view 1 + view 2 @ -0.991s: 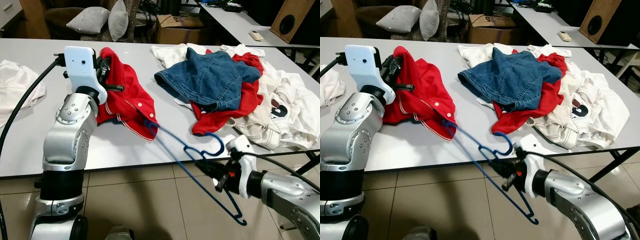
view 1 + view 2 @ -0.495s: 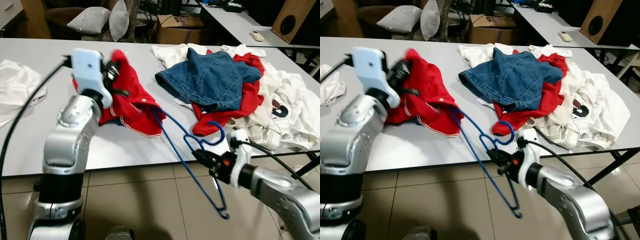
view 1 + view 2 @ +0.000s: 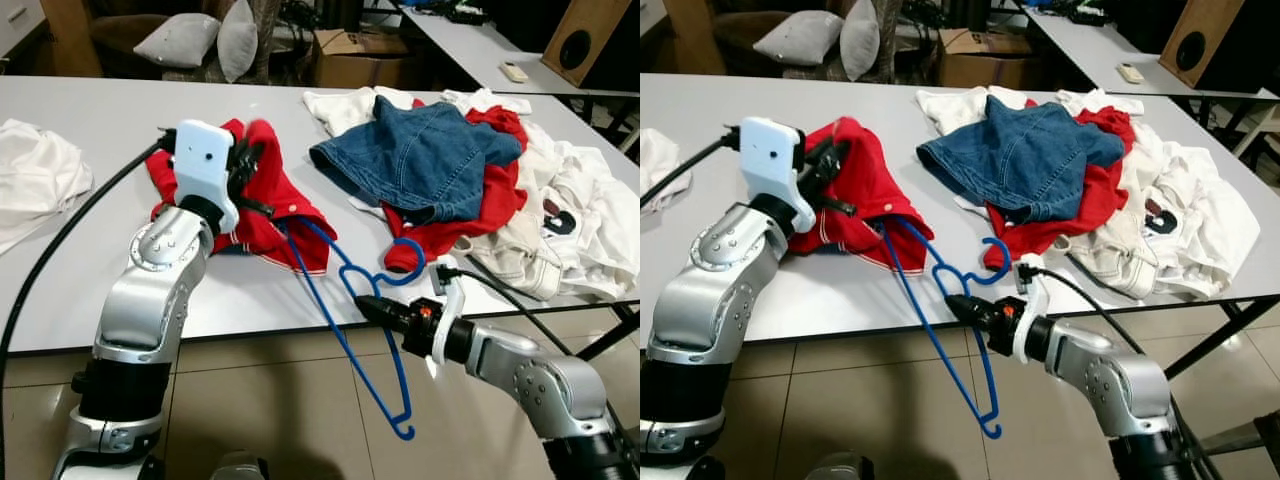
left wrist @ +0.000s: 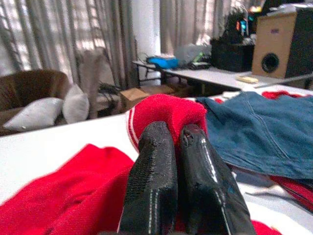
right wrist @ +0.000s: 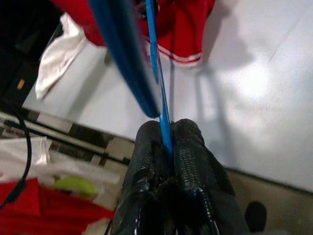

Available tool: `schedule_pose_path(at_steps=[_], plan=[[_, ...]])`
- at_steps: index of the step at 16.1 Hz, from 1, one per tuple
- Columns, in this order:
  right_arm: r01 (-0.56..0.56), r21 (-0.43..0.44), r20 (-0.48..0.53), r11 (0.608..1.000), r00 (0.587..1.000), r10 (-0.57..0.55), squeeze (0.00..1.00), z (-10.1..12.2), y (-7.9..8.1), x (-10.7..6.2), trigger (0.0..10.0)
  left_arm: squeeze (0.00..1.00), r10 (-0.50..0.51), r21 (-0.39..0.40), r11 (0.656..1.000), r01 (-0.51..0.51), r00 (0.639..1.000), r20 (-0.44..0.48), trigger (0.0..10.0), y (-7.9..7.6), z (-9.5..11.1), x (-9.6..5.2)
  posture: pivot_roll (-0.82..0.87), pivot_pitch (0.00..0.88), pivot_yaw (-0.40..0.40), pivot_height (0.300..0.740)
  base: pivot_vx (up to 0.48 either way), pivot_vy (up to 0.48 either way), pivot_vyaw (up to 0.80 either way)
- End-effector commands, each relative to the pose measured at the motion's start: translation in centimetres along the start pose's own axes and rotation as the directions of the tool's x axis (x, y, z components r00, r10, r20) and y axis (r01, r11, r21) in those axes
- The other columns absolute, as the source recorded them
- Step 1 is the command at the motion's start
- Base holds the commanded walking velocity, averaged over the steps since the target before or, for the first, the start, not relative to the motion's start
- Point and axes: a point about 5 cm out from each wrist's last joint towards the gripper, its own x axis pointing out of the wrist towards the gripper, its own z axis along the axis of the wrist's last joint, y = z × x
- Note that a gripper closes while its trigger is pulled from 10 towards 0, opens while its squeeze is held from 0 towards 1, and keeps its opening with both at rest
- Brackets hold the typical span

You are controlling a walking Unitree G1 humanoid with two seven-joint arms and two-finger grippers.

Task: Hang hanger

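On the surface [image 3: 80,250], the left end effector [image 4: 168,142] pinches a fold of the red shirt [image 3: 270,205], its fingers closed on the cloth. One hanger [image 3: 345,320] arm reaches into the shirt; the rest hangs past the edge, clamped by the right end effector [image 3: 375,308]. A clothes pile [image 3: 480,190] lies rightward.
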Motion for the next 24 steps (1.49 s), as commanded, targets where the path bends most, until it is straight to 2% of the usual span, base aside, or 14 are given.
schedule_pose_path(at_steps=[1, 3, 4, 6, 7, 11, 14, 16, 17, 18, 19, 21, 22, 24], plan=[[0.003, -0.004, -0.027, 1.000, 1.000, -0.004, 0.00, 0.0, -0.3, -0.1, 10.0, 0.00, -0.008, 0.006, 1.000, 0.008, 0.998, 0.064, 0.0, 0.0, 1.4, 0.2, 0.06, 0.000, -0.083, 0.740, 0.000, 0.000, 0.00], [-0.004, 0.025, 0.001, 1.000, 1.000, 0.004, 0.00, 0.5, -0.8, 0.0, 10.0, 0.00, -0.166, -0.003, 0.986, 0.166, 0.985, 0.057, 0.0, -1.4, 1.1, -0.4, 0.06, 0.000, -0.086, 0.740, 0.000, 0.000, 0.00], [-0.012, 0.032, 0.014, 0.999, 1.000, 0.011, 0.00, 0.8, -1.0, 0.2, 10.0, 0.00, -0.271, 0.020, 0.963, 0.270, 0.962, 0.027, 0.0, -2.4, 0.6, -0.9, 0.06, 0.000, -0.086, 0.740, 0.000, 0.000, 0.00], [-0.036, 0.072, 0.007, 0.997, 0.999, 0.036, 0.00, 1.0, -1.5, 0.7, 10.0, 0.00, -0.380, 0.039, 0.925, 0.378, 0.924, 0.034, 0.0, -3.3, 0.4, -1.4, 0.06, 0.000, -0.088, 0.740, 0.000, 0.000, 0.00], [-0.037, 0.075, 0.000, 0.996, 0.999, 0.038, 0.00, 0.9, -1.6, 0.8, 10.0, 0.00, -0.391, 0.042, 0.920, 0.389, 0.920, 0.040, 0.0, -3.4, 0.5, -1.4, 0.06, 0.000, -0.088, 0.740, 0.000, 0.000, 0.00], [-0.033, 0.113, -0.046, 0.993, 0.998, 0.039, 0.00, 0.4, -2.5, 1.5, 10.0, 0.00, -0.497, 0.061, 0.866, 0.495, 0.867, 0.021, 0.0, -3.6, 0.5, -2.2, 0.06, 0.000, -0.090, 0.740, 0.000, 0.000, 0.00], [0.076, 0.248, -0.022, 0.966, 0.997, -0.072, 0.00, 0.5, -4.2, 2.7, 10.0, 0.00, -0.528, 0.010, 0.849, 0.528, 0.848, 0.047, 0.0, -3.5, 0.7, -3.4, 0.06, 0.000, -0.091, 0.740, 0.000, 0.000, 0.00], [0.082, 0.287, 0.018, 0.954, 0.996, -0.091, 0.00, 1.0, -4.5, 3.1, 10.0, 0.00, -0.530, 0.007, 0.848, 0.530, 0.848, 0.029, 0.0, -3.5, 0.4, -3.8, 0.07, 0.000, -0.097, 0.740, 0.000, 0.000, 0.00], [0.030, 0.341, 0.123, 0.939, 0.989, -0.076, 0.00, 2.5, -4.4, 3.3, 10.0, 0.00, -0.499, 0.012, 0.867, 0.499, 0.866, -0.026, 0.0, -3.1, -0.6, -3.9, 0.08, 0.000, -0.099, 0.740, 0.000, 0.000, 0.00], [0.012, 0.356, 0.154, 0.934, 0.985, -0.071, 0.00, 3.0, -4.3, 3.4, 10.0, 0.00, -0.485, 0.013, 0.874, 0.486, 0.873, -0.044, 0.0, -3.0, -1.0, -3.9, 0.08, 0.000, -0.098, 0.740, 0.000, 0.000, 0.00], [-0.081, 0.386, 0.279, 0.919, 0.960, -0.033, 0.00, 5.3, -3.7, 3.8, 10.0, 0.00, -0.359, 0.036, 0.930, 0.367, 0.924, -0.129, 0.0, -2.1, -2.8, -3.5, 0.08, 0.000, -0.098, 0.740, 0.000, 0.000, 0.00], [-0.181, 0.419, 0.404, 0.890, 0.915, -0.004, 0.00, 7.4, -2.8, 4.4, 10.0, 0.00, -0.222, 0.078, 0.967, 0.244, 0.951, -0.216, 0.0, -1.3, -4.9, -3.2, 0.08, 0.000, -0.092, 0.740, 0.000, 0.000, 0.00], [-0.226, 0.445, 0.452, 0.866, 0.892, 0.001, 0.00, 8.1, -2.4, 4.9, 10.0, 0.00, -0.182, 0.094, 0.973, 0.209, 0.954, -0.238, 0.0, -1.2, -5.7, -3.1, 0.08, 0.000, -0.087, 0.740, 0.000, 0.000, 0.00], [-0.213, 0.472, 0.477, 0.856, 0.878, -0.045, 0.00, 8.7, -2.2, 6.1, 10.0, 0.00, -0.191, 0.090, 0.971, 0.219, 0.949, -0.251, 0.0, -1.5, -6.1, -3.3, 0.07, 0.000, -0.077, 0.740, 0.000, 0.000, 0.00]])
